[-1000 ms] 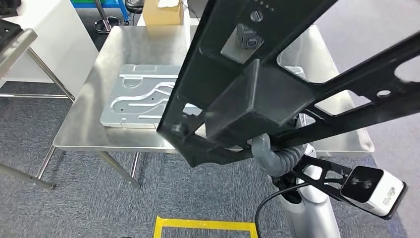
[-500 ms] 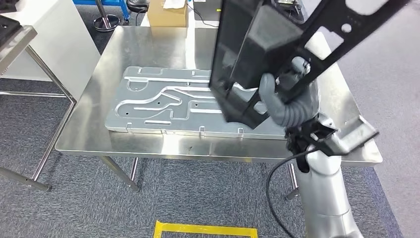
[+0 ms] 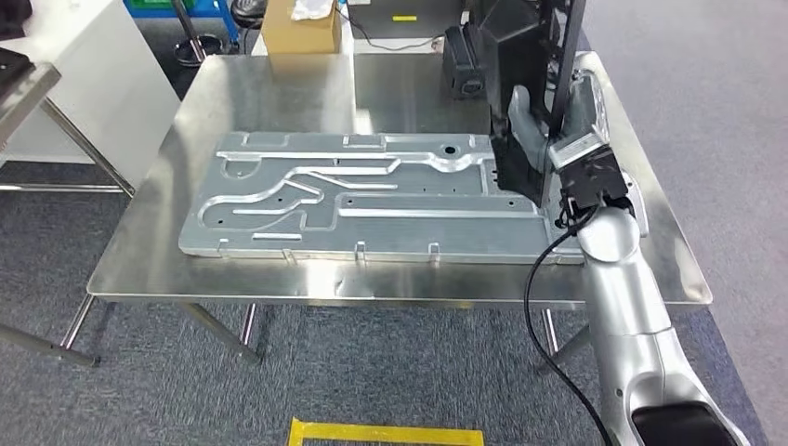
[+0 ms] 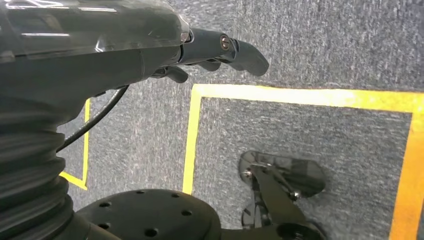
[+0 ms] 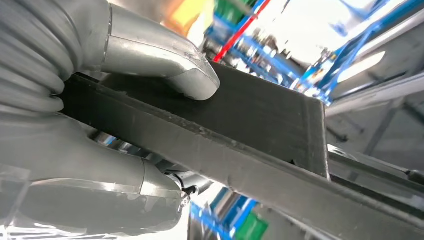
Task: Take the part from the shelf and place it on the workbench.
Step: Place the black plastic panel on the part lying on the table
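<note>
My right hand (image 3: 530,130) grips a black frame part (image 3: 520,84) and holds it upright over the right end of the steel workbench (image 3: 279,102). The part's lower end is close to the large grey machined plate (image 3: 372,200) lying on the bench; I cannot tell if they touch. In the right wrist view the grey thumb (image 5: 165,65) presses on the black part (image 5: 260,120). My left hand (image 4: 220,50) hangs over the carpet beside yellow floor tape, fingers nearly straight and nothing in them.
A cardboard box (image 3: 299,28) sits at the bench's far edge. A white cabinet (image 3: 84,84) and a metal stand (image 3: 28,84) are to the left. Yellow tape (image 3: 386,432) marks the carpet in front of the bench.
My right arm has swung the black part away from the camera, over the bench's right end, turning it upright. The view shifted slightly.
</note>
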Controlling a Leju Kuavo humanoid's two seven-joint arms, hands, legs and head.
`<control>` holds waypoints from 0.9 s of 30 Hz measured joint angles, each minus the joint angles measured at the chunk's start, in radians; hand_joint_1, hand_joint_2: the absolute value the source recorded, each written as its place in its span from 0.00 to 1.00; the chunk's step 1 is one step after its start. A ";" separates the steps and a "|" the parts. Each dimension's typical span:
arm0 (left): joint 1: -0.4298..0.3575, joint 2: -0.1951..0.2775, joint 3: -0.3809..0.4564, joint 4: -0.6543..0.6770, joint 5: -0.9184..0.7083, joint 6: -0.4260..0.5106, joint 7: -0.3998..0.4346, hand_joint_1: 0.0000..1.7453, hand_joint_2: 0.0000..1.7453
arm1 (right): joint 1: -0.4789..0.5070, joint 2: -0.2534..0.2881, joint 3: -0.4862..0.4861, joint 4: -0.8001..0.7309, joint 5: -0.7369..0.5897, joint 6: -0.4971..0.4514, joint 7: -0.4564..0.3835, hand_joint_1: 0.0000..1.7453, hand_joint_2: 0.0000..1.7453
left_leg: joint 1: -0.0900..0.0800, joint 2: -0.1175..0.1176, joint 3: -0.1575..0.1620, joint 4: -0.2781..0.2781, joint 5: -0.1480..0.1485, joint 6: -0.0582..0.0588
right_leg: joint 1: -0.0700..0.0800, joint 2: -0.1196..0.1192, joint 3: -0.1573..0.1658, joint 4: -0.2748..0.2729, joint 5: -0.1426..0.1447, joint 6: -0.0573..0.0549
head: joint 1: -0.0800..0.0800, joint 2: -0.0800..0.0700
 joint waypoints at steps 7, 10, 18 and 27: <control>0.003 0.001 0.006 0.000 0.004 0.000 0.001 0.00 1.00 | -0.012 -0.016 0.002 -0.014 0.100 -0.107 -0.007 1.00 1.00 | -0.005 0.000 0.024 -0.087 0.097 0.025 | 0.011 0.004 0.018 0.002 -0.014 -0.002 | 0.000 0.000; 0.002 0.002 0.007 0.000 0.004 0.001 0.005 0.00 1.00 | -0.014 -0.024 0.015 -0.063 0.180 -0.150 0.020 1.00 1.00 | -0.012 0.000 0.055 -0.155 0.106 0.036 | 0.011 0.005 0.017 0.001 -0.015 0.010 | 0.000 0.000; 0.001 -0.005 0.007 0.000 0.004 -0.003 0.006 0.00 1.00 | -0.066 -0.055 0.096 -0.104 0.430 -0.235 0.122 1.00 1.00 | 0.001 0.002 0.070 -0.183 0.115 0.049 | -0.003 0.003 -0.119 0.271 -0.132 0.048 | 0.003 0.000; 0.001 -0.015 0.007 0.000 -0.004 -0.014 0.006 0.00 1.00 | -0.175 -0.065 0.209 0.044 0.698 -0.292 0.228 1.00 1.00 | 0.003 -0.001 0.060 -0.148 0.090 0.007 | -0.009 0.002 -0.013 0.019 -0.005 0.027 | 0.002 0.000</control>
